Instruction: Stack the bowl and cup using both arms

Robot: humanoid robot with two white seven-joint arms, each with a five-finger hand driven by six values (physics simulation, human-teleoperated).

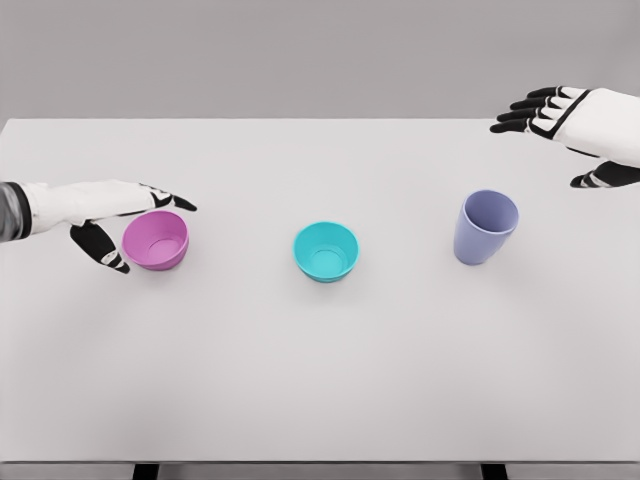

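A pink bowl stands on the white table at the left. My left hand reaches around it from the left, fingers over its far rim and thumb at its near side, spread and not closed on it. A teal bowl sits upright at the table's middle. To the right stands a lavender cup, upright. My right hand hovers above and to the right of the cup, apart from it, fingers extended and holding nothing.
The table's far edge runs along the top against a grey wall. Its near edge shows at the bottom, with two dark legs beneath.
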